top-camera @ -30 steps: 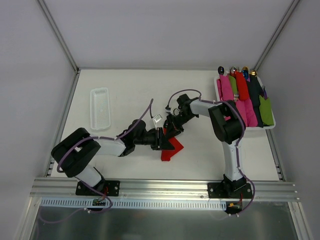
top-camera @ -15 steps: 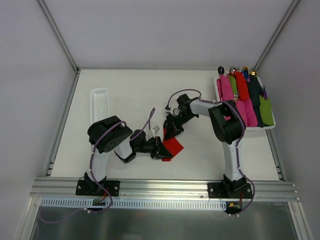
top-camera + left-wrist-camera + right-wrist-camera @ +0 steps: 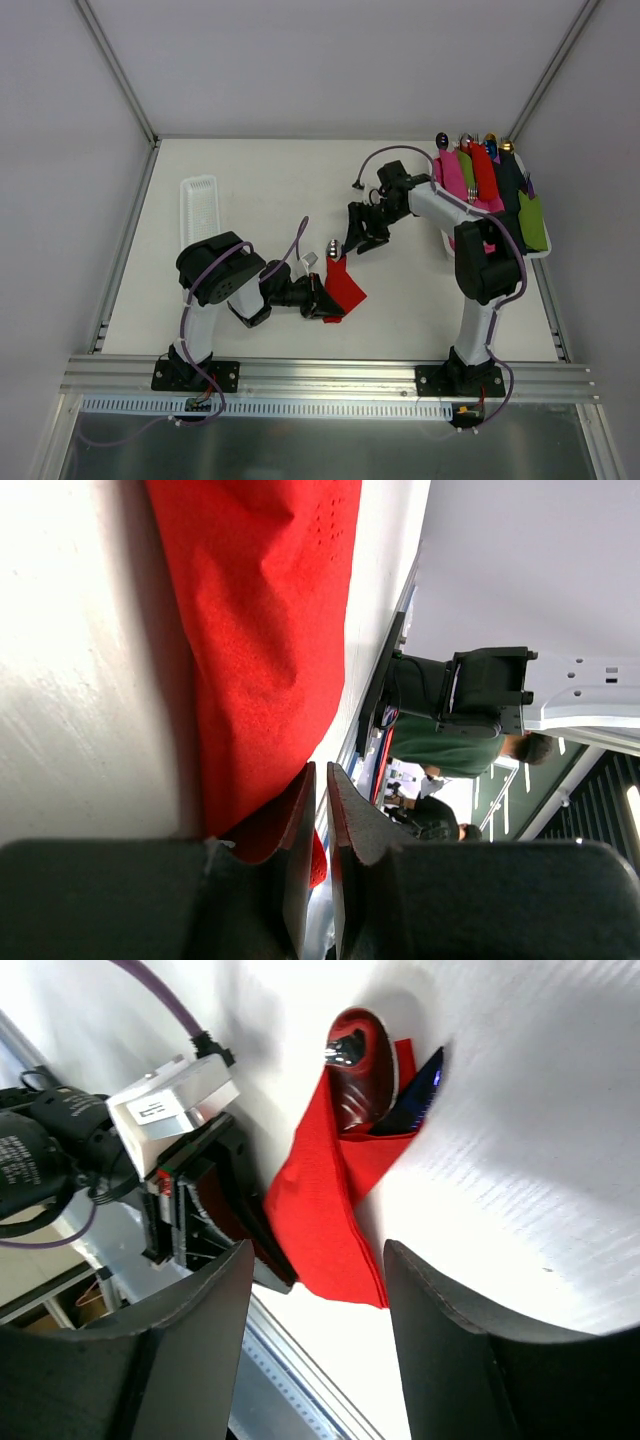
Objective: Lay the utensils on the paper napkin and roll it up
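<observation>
Paper napkin [image 3: 347, 288] pinched by left claw [image 3: 326, 302], right claw [image 3: 356, 240] (spread wide) now withdrawn from it

Utensils [image 3: 356, 1068] seemingly mostly hidden inside napkin [image 3: 322, 1222].

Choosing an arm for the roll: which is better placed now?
Left. The left gripper is shut on the napkin edge; the right gripper is open and apart from it, beyond the utensils.
</observation>
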{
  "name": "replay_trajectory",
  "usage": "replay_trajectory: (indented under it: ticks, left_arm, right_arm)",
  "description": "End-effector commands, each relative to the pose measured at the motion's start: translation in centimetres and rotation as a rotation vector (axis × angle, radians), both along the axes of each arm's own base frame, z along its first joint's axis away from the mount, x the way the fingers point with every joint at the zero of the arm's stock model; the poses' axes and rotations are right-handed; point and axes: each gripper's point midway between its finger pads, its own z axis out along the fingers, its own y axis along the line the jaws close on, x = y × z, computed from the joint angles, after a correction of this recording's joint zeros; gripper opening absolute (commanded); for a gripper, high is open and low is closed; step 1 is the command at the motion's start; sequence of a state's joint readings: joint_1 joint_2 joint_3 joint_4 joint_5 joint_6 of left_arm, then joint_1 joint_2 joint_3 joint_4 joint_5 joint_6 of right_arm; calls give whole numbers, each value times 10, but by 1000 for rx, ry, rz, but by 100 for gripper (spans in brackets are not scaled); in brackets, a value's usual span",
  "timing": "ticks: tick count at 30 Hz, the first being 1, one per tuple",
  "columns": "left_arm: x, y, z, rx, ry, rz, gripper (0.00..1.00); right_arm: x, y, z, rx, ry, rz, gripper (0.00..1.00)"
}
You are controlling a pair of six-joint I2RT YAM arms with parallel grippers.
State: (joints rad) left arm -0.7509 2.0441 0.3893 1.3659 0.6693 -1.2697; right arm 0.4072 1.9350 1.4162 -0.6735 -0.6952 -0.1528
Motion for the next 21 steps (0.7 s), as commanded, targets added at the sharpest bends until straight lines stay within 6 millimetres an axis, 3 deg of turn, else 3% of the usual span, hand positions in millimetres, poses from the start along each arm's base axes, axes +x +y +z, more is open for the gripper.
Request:
replay_trajectory:
  ticks: [1,6,13,21]
  left_arm:
    - [0,12,-25,67,21,49,11]
    - [0,12,-25,67,25,50,11]
    - [0,12,-26,70,26,49,11]
    - [0,13,-27,77,25,50,11]
  right_arm:
    - [-7,-9,-6,-91,-17,38,58]
    - [-19,2,-25,-155,-17,97,59]
    - [-20,11,-55,-222,-12,123,59]
    - [-29,12,-77,-266,26,150,49]
